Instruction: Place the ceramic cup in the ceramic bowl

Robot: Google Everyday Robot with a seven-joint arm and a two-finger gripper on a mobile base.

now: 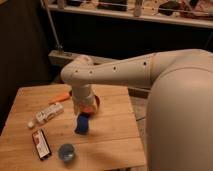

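Observation:
The ceramic cup (66,151), small, round and pale blue, stands near the front edge of the wooden table (112,142). The ceramic bowl (94,107), orange-red, shows only as a sliver behind my arm's lower end at the table's middle. My gripper (82,113) hangs down from the white arm right in front of the bowl, just above a dark-blue oblong thing (81,124). The gripper is up and to the right of the cup, well apart from it. Whether it touches the dark-blue thing cannot be told.
An orange-handled tool (60,97) lies behind the arm at the left. A white bottle with a white cap lies left of the gripper. A black-edged phone with a mostly white screen lies left of the cup. A dark wall and railing stand behind the table.

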